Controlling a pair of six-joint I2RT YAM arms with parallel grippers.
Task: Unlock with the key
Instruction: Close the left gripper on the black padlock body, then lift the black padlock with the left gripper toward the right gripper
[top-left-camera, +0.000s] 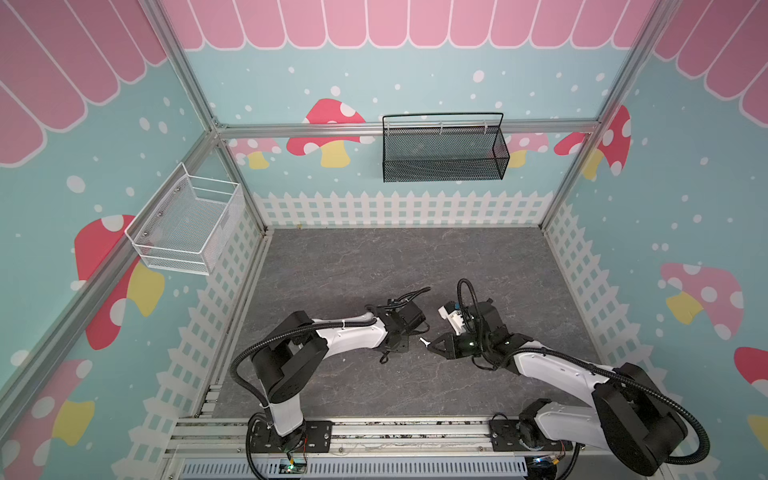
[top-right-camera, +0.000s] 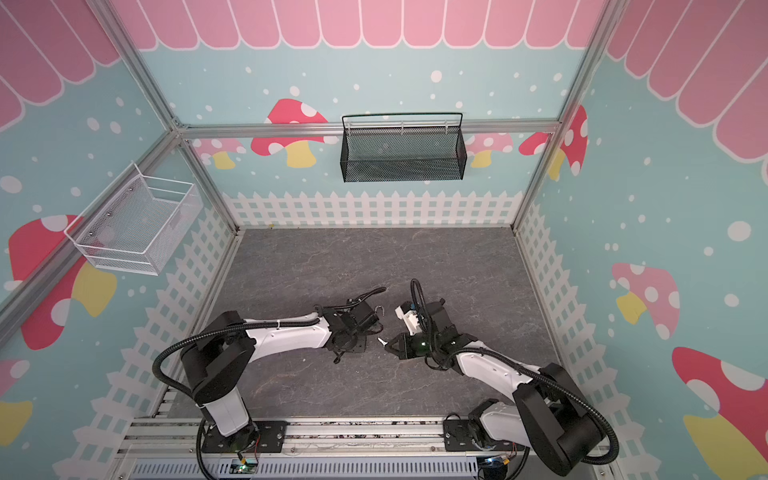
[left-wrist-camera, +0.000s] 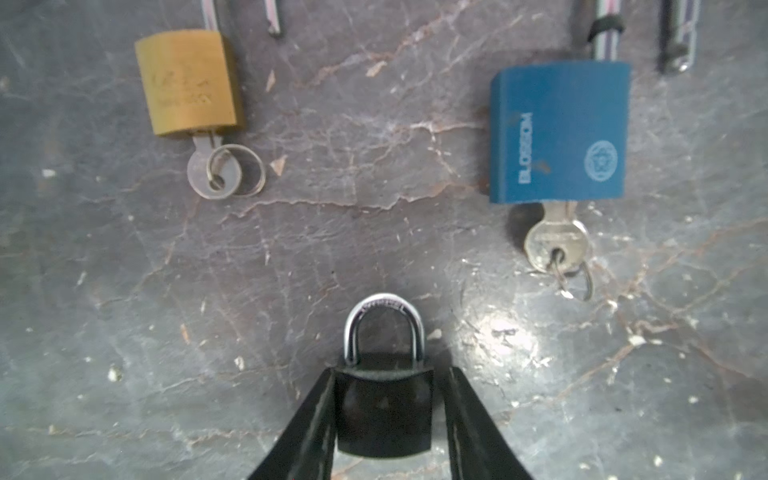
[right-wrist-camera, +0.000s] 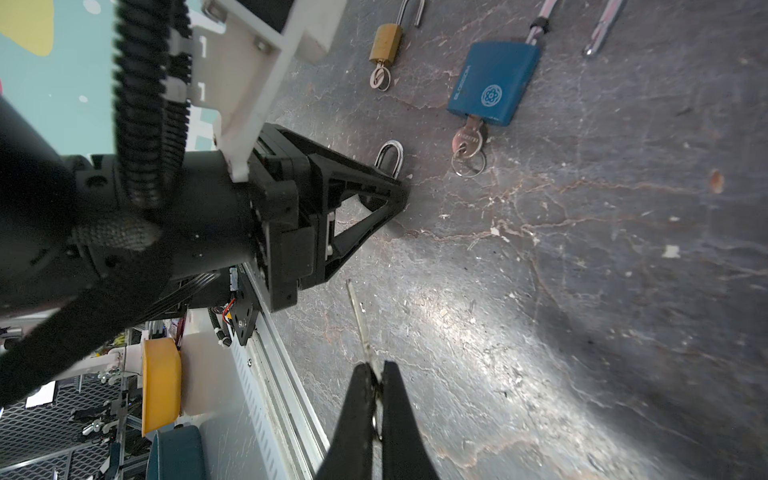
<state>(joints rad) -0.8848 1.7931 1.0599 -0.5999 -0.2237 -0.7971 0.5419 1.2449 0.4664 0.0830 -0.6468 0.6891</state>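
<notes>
Since my left gripper (left-wrist-camera: 391, 370) straddles the lock (left-wrist-camera: 384, 411), one finger touching its side and the other just off it, I should clamp squarely before inserting. My right gripper (right-wrist-camera: 376, 368) pinches the key (right-wrist-camera: 359, 320), whose thin silver blade juts beyond the fingertips toward the small black lock with its shackle closed.

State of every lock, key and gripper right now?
left gripper: open, straddling black padlock.
right gripper: shut on held key.
black padlock: shackle shut, lying flat.
held key: outside any lock.
brass padlock: shackle open, brass-lock key inserted.
blue padlock: shackle open, blue-lock key inserted.
</notes>
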